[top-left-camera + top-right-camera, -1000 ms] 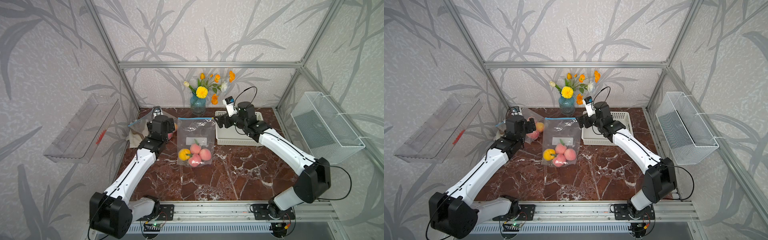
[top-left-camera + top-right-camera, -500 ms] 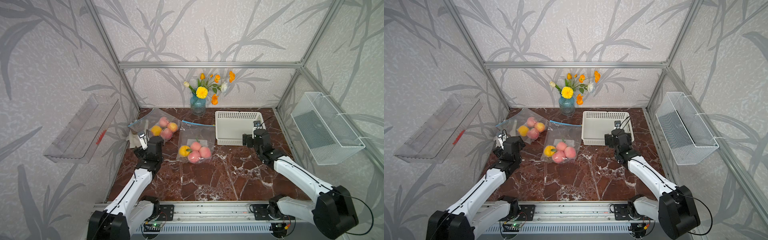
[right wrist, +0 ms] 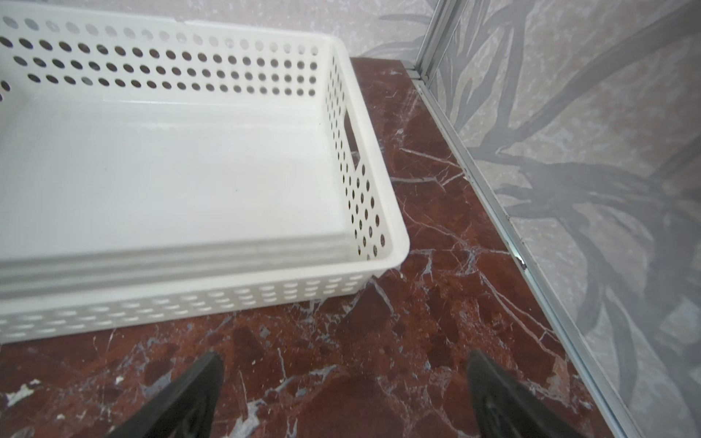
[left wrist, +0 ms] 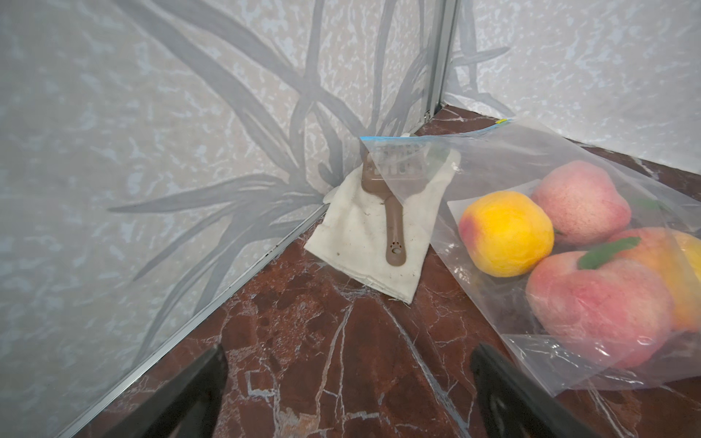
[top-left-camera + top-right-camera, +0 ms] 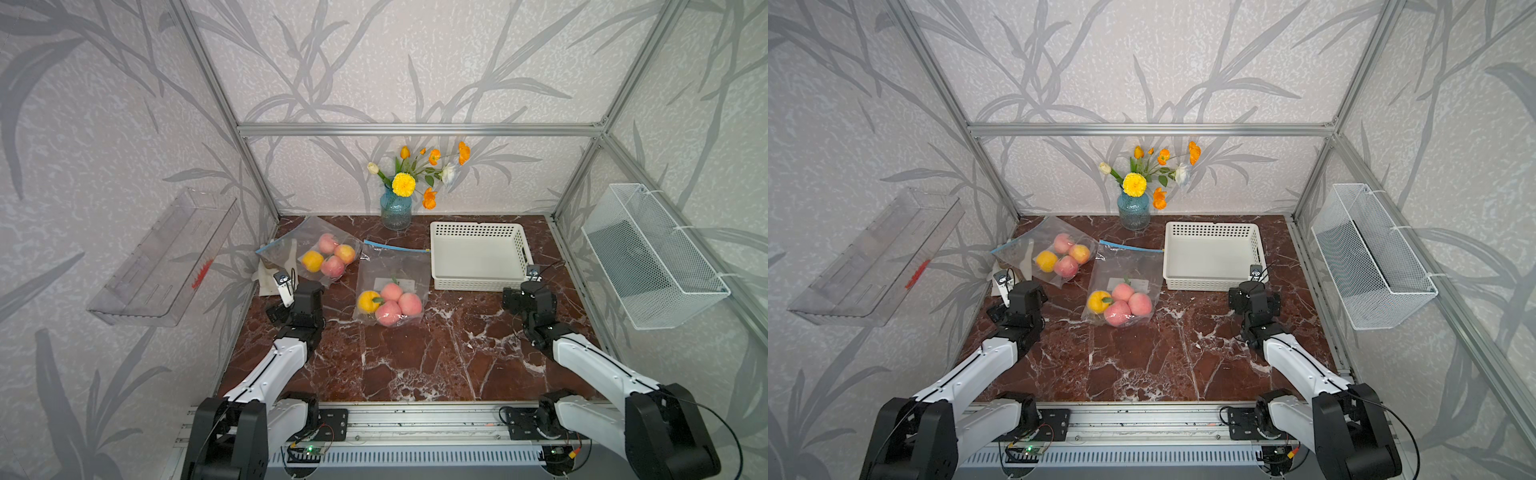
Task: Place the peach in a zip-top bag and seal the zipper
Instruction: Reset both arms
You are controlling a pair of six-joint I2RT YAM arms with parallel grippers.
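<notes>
Both pairs of jaws stand spread wide with nothing between them: the left gripper [image 4: 347, 364] and the right gripper [image 3: 343, 364] each hang over bare stone.

Near the far left corner of the dark red marble tabletop [image 5: 415, 357], a white cloth [image 4: 364, 242] carries a brown plastic scoop [image 4: 394, 227]. A clear zip-top plastic bag [image 5: 311, 230] partly overlaps them, with fuzzy pink peaches [image 5: 332, 266] and a yellow one inside. Just beside it, toward the middle, a second clear zip-top bag [image 5: 395, 266] lies flat. Its fruit is bunched at the near end, and its blue zipper strip [image 5: 397, 247] faces the far edge. A white perforated plastic basket [image 5: 478, 226] sits empty toward the far right.

Whether the strip is pressed shut along its whole length cannot be told; a partial seal would likely let fruit spill once the bag is lifted. The left gripper is near the first bag's near corner, so a forward move could snag the film and drag it. The right gripper faces the basket's near right corner and could shove it.

Both arms lie low, reaching from the front edge with wrists aimed at the far edge. One is near the left edge, the other near the right.
</notes>
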